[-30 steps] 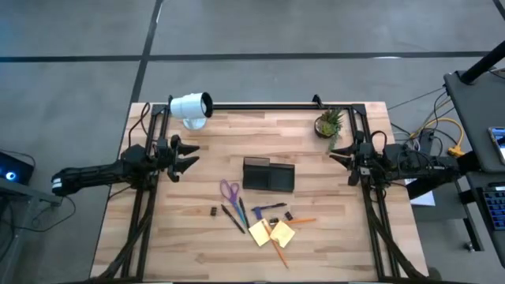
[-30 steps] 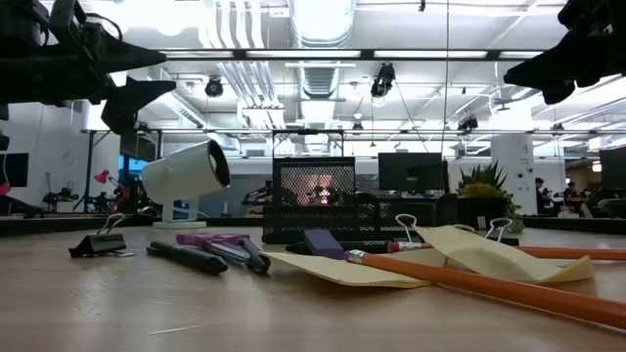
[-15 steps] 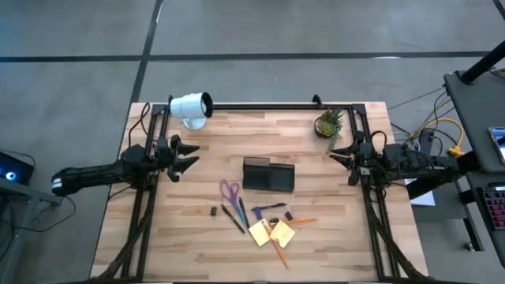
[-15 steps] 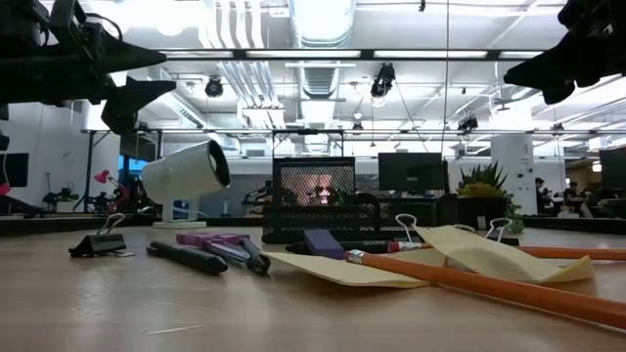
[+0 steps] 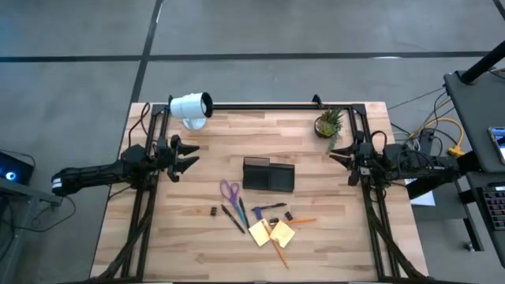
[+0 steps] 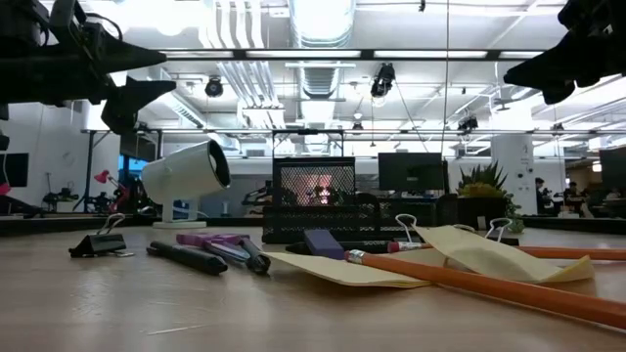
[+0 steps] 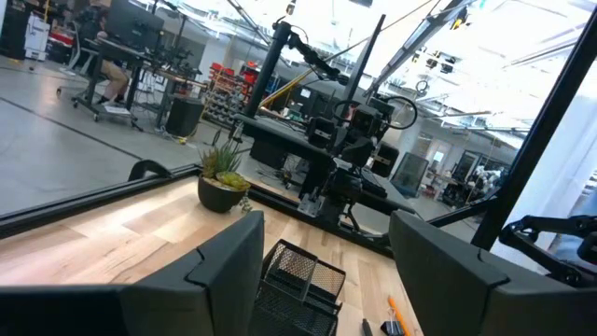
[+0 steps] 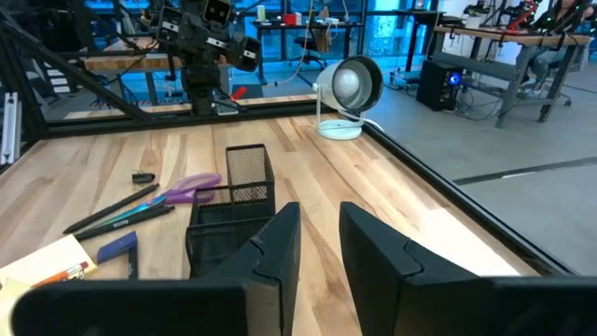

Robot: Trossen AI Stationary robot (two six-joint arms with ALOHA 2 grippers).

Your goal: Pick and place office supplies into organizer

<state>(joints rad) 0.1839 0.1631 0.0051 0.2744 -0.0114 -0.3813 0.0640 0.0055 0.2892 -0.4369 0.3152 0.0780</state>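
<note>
While both hands [image 5: 192, 155] [image 5: 335, 153] hover open and empty, one organizer [image 5: 268, 174] and two sticky-note pads [image 5: 271, 232] lie between them.

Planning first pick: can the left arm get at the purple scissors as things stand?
Probably yes. The scissors lie flat in the open, left of the organizer, with bare table between them and the left gripper, which hovers open at the left edge.

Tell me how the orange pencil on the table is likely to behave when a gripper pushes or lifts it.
The orange pencil looks long, thin and stiff, so it would probably not bend. It seems round, so a sideways push may roll it. It lies partly across a yellow sticky pad, which might shift with it.
</note>
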